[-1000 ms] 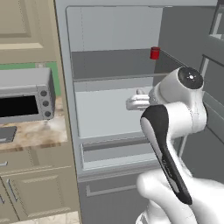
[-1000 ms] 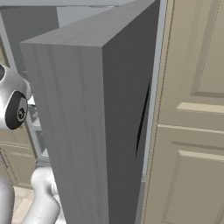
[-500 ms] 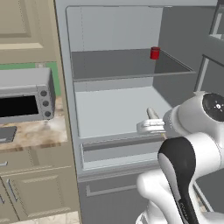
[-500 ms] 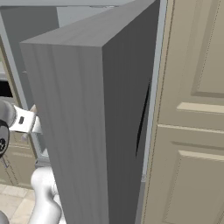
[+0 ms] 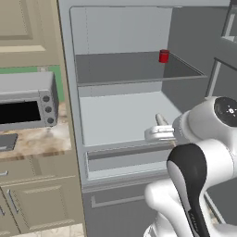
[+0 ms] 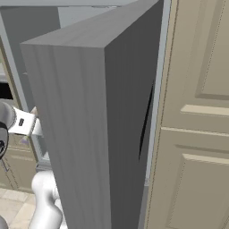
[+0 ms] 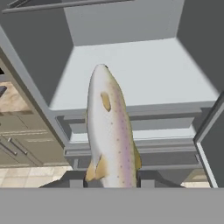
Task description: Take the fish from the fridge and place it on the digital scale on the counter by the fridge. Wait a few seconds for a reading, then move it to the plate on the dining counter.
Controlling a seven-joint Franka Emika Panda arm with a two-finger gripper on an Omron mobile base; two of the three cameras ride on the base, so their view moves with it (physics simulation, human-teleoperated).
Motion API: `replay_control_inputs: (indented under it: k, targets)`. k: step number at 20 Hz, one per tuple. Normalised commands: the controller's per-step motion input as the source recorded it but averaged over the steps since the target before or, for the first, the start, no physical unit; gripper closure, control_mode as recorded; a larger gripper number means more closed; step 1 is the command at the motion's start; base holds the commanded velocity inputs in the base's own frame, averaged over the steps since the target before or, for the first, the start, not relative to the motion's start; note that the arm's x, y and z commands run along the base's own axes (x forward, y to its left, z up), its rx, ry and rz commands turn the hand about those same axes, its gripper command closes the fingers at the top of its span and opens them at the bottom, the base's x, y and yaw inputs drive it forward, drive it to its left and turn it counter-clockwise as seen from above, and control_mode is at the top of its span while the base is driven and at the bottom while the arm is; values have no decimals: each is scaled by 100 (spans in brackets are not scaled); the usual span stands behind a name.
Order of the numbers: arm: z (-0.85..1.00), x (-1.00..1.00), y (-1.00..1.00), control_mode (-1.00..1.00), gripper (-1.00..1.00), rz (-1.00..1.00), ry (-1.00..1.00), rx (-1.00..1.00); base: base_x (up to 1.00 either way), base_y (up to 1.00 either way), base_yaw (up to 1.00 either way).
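Observation:
My gripper (image 7: 111, 180) is shut on the fish (image 7: 109, 127), a slender pale silver-tan fish with a pinkish stripe that points away from the hand. In the left base view the gripper (image 5: 158, 133) hangs in front of the open fridge (image 5: 122, 115), level with its lower shelf, and the fish's (image 5: 160, 121) tip sticks up above it. The digital scale (image 5: 7, 141) is a flat dark slab on the counter (image 5: 41, 141) left of the fridge. The plate and the dining counter are out of view.
A grey toaster oven (image 5: 25, 104) stands on the counter behind the scale. A red can (image 5: 163, 56) sits on the fridge's upper shelf. The open fridge door (image 6: 98, 125) stands close on the right, beside tan tall cupboards (image 6: 197, 112).
The arm has come down and drawn back out of the fridge with the fish in its grip. In the last half second the hand has hardly moved.

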Motion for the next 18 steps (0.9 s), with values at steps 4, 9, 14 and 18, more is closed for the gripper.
replay_control_inputs:
  k: [4,9,14,18]
  targets:
    - [0,-9,0,100,100,0,0,0,-24,5,0]
    - [0,0,0,100,100,0,0,0,-56,63,-5]
    - [0,0,0,100,100,0,0,0,-31,91,-13]
    - [0,0,0,100,100,0,0,0,-1,100,-17]
